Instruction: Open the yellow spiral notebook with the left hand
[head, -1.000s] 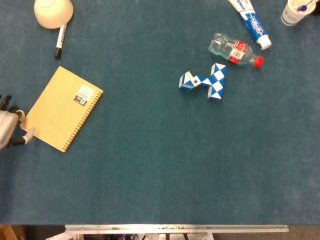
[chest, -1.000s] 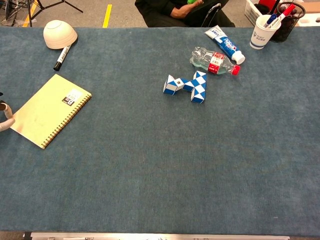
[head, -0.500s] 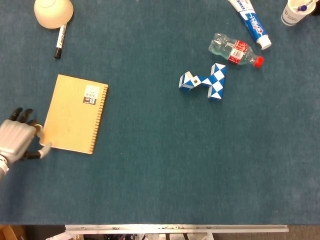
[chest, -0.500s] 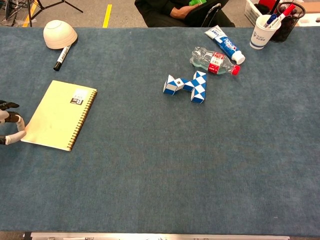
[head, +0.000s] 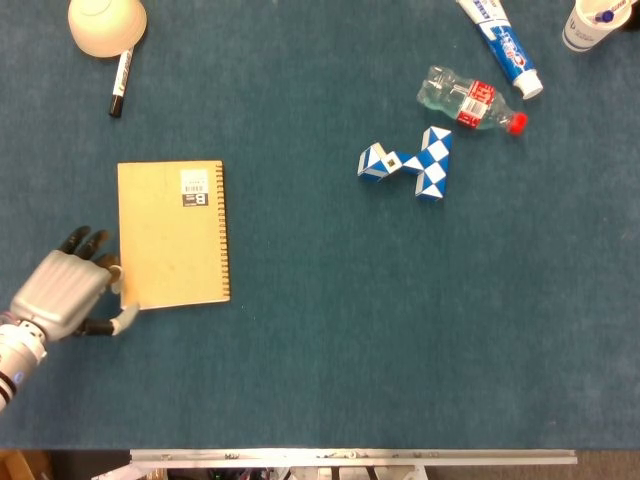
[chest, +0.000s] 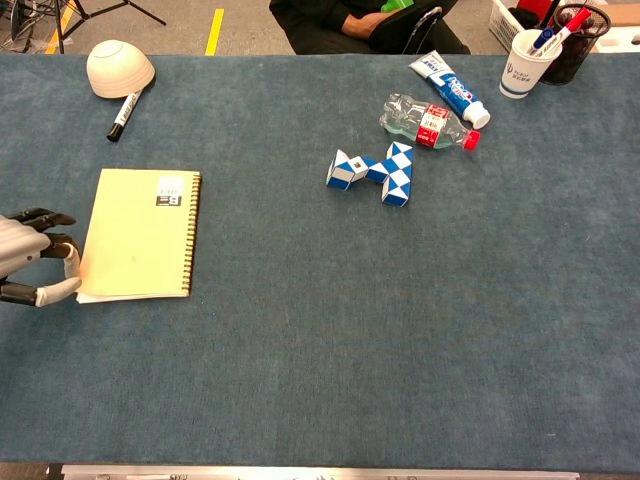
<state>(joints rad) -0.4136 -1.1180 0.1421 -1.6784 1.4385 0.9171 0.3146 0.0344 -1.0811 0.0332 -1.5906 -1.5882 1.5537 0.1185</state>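
Observation:
The yellow spiral notebook lies shut and flat on the blue table, its wire spine on the right and a small label at its top. In the chest view the notebook sits squarely to the table edge. My left hand is at its lower-left corner, thumb and fingers pushing against that corner. The chest view shows the left hand at the far left edge, with a sliver of white pages showing at the pushed corner. My right hand appears in neither view.
A white bowl and a black marker lie behind the notebook. Mid-table is a blue-and-white snake puzzle; behind it are a plastic bottle, a toothpaste tube and a cup of pens.
My left hand has moved right and toward the table front, turning the notebook counterclockwise from a slant to square with the table and shifting it right.

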